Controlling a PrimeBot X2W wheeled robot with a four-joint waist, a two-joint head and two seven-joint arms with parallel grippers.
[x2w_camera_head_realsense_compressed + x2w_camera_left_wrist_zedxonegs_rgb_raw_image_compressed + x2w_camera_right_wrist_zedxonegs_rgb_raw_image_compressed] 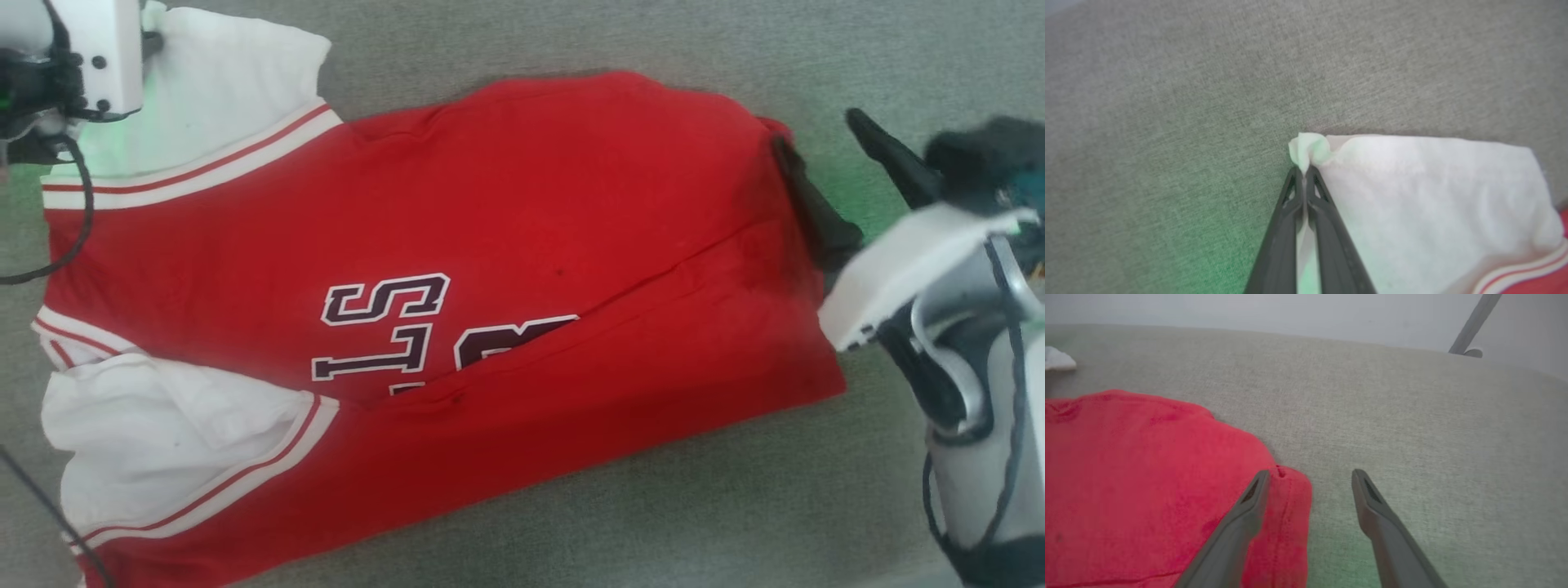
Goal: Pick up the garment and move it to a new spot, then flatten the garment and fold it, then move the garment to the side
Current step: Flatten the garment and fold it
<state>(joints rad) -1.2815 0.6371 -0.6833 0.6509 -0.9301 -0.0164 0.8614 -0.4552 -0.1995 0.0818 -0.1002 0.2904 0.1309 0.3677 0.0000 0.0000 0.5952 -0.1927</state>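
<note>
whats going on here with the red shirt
A two-armed robot is working on a red jersey shirt lying on a grey fabric surface, with a red fold covering part of its chest letters. Its left pincer is shut on the corner of a white sleeve. Its right pincer is open at a red corner of the shirt, one finger over the cloth and the other over the bare surface, not yet gripping.

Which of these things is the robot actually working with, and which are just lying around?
In the job: red jersey; left hand, pinching its white sleeve corner; right hand, open over its red corner.
Just around: grey surface; grey pole behind.
</note>
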